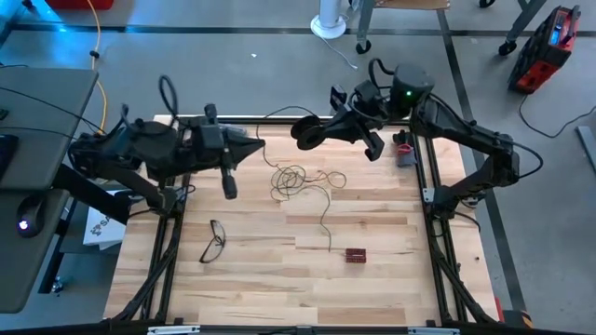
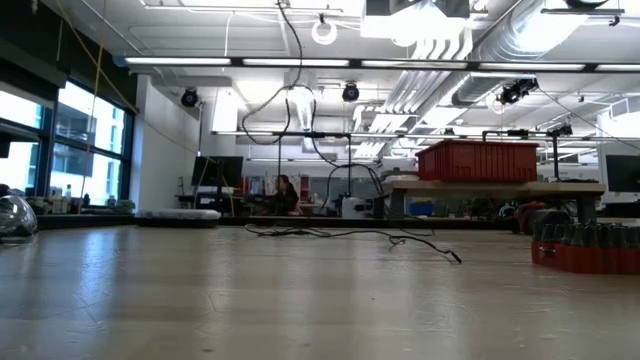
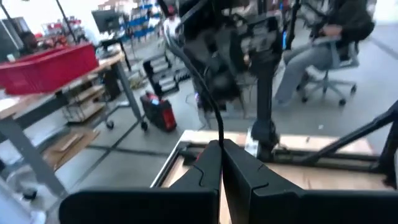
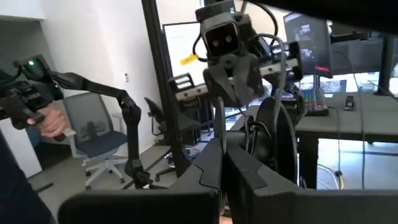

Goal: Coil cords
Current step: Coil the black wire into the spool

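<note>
Two hands: both hover above the far half of the tabletop (image 1: 372, 279), facing each other, with the cord lying between and below them.
Cord: one thin dark wire (image 1: 296, 179) lies in a loose tangle of loops on the tabletop, near the far edge and about midway across.
Tail: one strand runs from the tangle toward the near side and ends just beside a small dark red block (image 1: 356, 254).
Long axis: the tangle is roughly round; the free tail runs far-to-near.
Left hand (image 1: 258, 147): fingers pressed together, holding the wire, tip pointing toward the middle; the tangle lies just ahead of it and a little nearer the front.
Right hand (image 1: 300, 133): fingers also pressed together, holding a black reel, pointing back at the left one; the tangle lies below it and slightly toward the front.
Nearer arm: too close to call; both tips sit near the loops, the right perhaps more directly over them.
Reel: round and dark, at the tip of the right hand's fingers.
Bystanders: eyeglasses (image 1: 214, 241) lie well apart, near the left front.
Judgement: coiling is under way; neither hand need drop to the loops.
</note>
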